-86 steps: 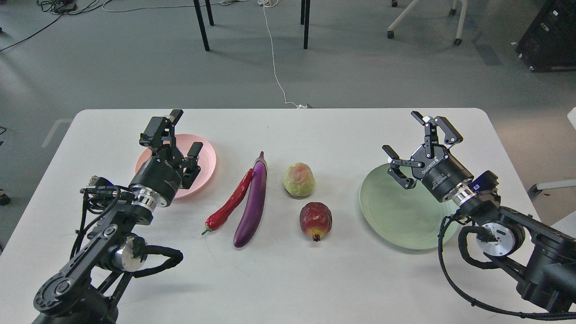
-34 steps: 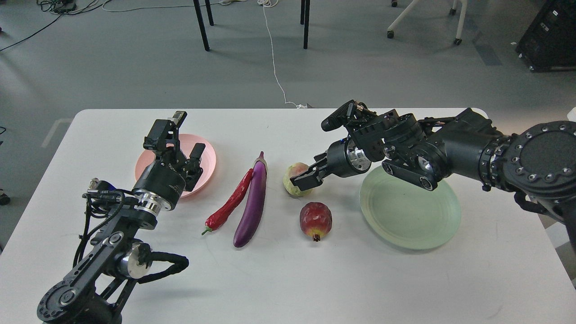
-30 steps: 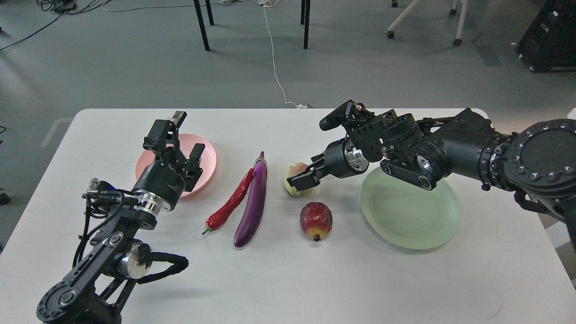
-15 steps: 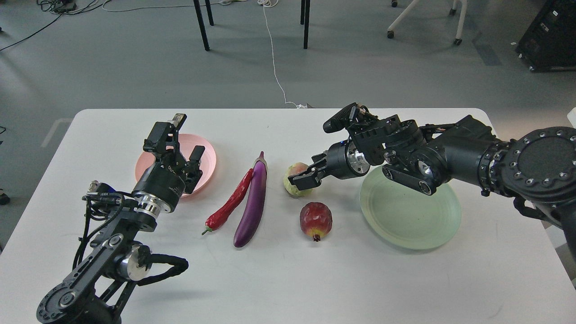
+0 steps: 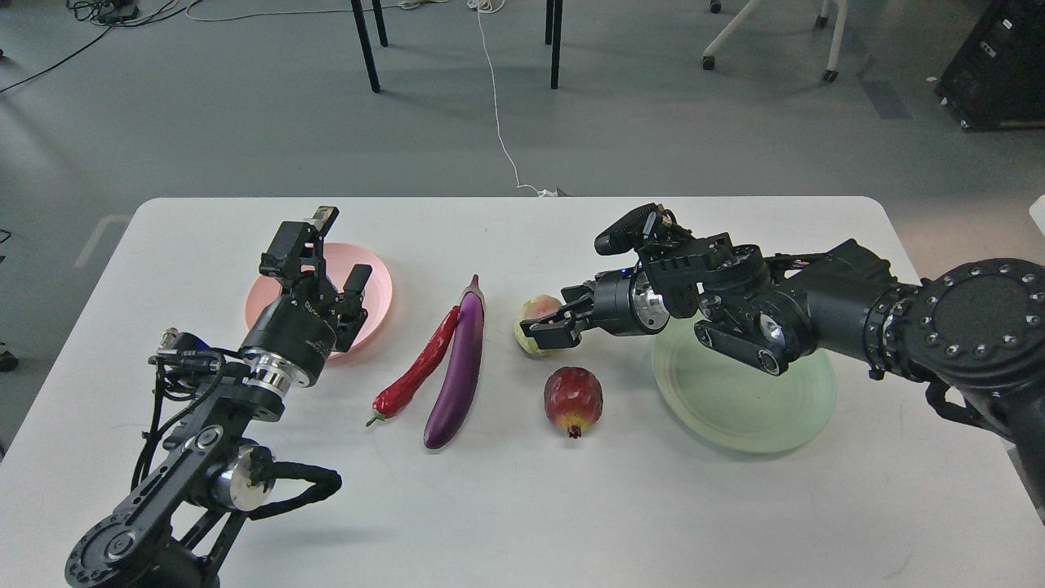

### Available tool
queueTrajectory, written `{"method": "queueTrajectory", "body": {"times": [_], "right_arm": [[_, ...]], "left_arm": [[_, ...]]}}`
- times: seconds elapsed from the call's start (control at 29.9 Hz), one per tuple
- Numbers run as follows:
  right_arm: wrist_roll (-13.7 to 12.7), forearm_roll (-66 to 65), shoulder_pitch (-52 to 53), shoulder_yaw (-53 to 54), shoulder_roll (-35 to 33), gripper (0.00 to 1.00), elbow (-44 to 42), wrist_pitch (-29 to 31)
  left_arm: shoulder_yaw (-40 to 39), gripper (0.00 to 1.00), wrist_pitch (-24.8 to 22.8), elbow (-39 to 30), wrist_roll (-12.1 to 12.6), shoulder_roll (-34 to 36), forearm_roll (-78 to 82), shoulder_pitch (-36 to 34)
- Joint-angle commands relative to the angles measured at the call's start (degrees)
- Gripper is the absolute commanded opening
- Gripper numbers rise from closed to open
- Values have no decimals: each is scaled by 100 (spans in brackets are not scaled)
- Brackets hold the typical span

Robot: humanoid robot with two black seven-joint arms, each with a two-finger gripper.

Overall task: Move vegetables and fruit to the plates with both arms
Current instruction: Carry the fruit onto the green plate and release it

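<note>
While both lie bare, pink plate, green plate, produce between

White table w/ pink plate, green plate, chili, eggplant, pomegranate, yellow-green fruit.

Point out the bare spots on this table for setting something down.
Bare: the white table's near strip, and the far strip behind the long purple eggplant. Crowded: the middle, where the right pincer closes around the bumpy yellow-green fruit above the dark red pomegranate.
</note>
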Motion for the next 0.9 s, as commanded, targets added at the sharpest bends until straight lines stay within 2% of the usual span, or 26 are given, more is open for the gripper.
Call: {"method": "queueTrajectory", "body": {"times": [0.0, 0.13, 0.27, 0.4, 0.53, 0.7, 0.87], "right_arm": [[0, -1, -10, -16, 1, 61, 0, 6], [0, -1, -1, -42, 1, 51, 0, 15], [0, -1, 86, -42, 1, 45, 26, 32], [0, 8, 323, -42, 1, 45, 131, 41], [0, 8, 876, -42, 1, 45, 614, 67], [0, -272, 1588, -243, -1086, 46, 1483, 155], [0, -1098, 1765, -569, -2116, 46, 2021, 182]], "left_arm": [[-28, 98, 0, -3, 0, 0, 0, 5], [-37, 98, 0, -3, 0, 17, 0, 5], [-37, 98, 0, -3, 0, 26, 0, 5], [-55, 98, 0, -3, 0, 26, 0, -4], [-63, 98, 0, -29, 0, 35, 0, -4], [-55, 98, -9, -38, 0, 26, 0, -4], [-46, 98, -9, -56, 8, 26, -9, -4]]}}
